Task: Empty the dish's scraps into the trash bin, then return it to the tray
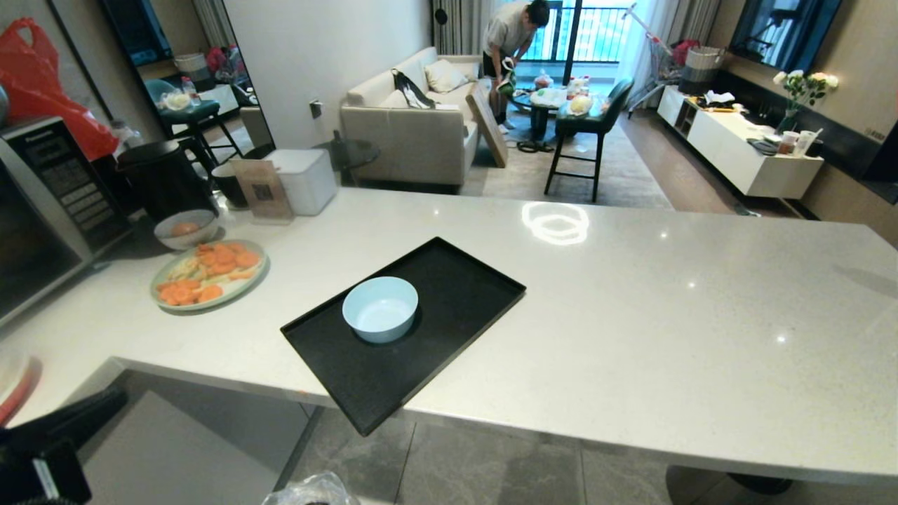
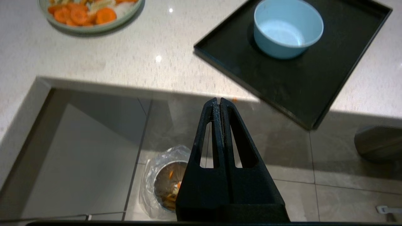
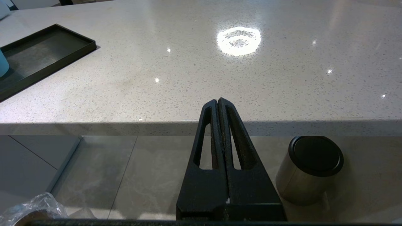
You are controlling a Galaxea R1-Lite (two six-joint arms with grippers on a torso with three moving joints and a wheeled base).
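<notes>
The pale blue dish (image 1: 379, 308) (image 2: 288, 28) stands upright and empty on the black tray (image 1: 456, 280) (image 2: 282, 81), whose near corner overhangs the counter edge. On the floor below stands the bag-lined metal trash bin (image 2: 157, 175) (image 1: 312, 491), with orange and pale scraps (image 2: 171, 194) lying inside it. My left gripper (image 2: 219, 100) is shut and holds nothing; it hangs over the floor in front of the counter, clear of dish and tray, with the bin beneath it. My right gripper (image 3: 217, 100) is shut and empty, parked higher than the counter edge farther right.
A green plate of carrot slices (image 1: 209, 273) and a white bowl (image 1: 186, 228) sit at the counter's left, by a microwave (image 1: 42, 203). A black-topped steel cylinder (image 3: 309, 169) stands on the floor near my right gripper. A person (image 1: 512, 42) is far off in the room.
</notes>
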